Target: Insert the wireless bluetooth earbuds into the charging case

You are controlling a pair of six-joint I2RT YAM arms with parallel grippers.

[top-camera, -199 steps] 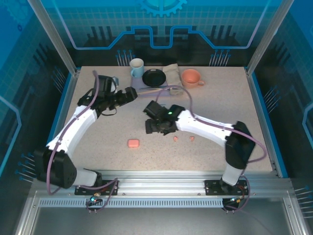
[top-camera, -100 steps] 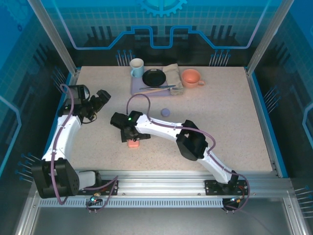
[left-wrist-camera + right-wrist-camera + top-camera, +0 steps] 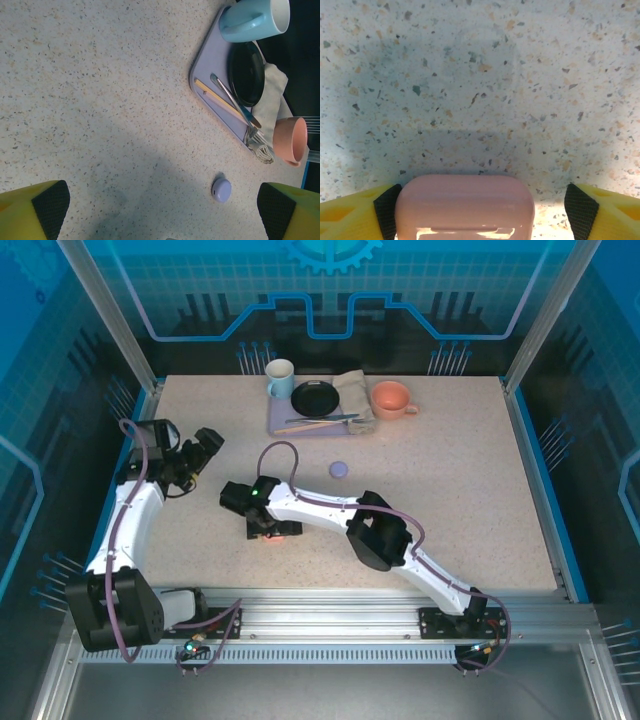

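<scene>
Near the tray (image 3: pixel 210 65), lilac case (image 3: pixel 221 190)

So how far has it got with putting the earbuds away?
Early, it seems. Nothing looks finished: the lilac case lies shut. In hand: the right gripper stands open around the pink case, not yet gripping; the left gripper hangs open. Left: likely seating the earbuds, though what the cases hold I can't tell.

There were 2 cases: 1 pink case (image 3: pixel 465 200) and 1 lilac case (image 3: pixel 221 190). There were 2 mugs: 1 blue mug (image 3: pixel 255 17) and 1 pink mug (image 3: pixel 289 140). There was 1 black plate (image 3: pixel 246 72), 1 tray (image 3: pixel 210 62) and 1 napkin (image 3: pixel 274 82). The utensils (image 3: pixel 232 100) overlapped too much to count. There were 2 arms: 1 left arm (image 3: pixel 135 510) and 1 right arm (image 3: pixel 320 508).
</scene>
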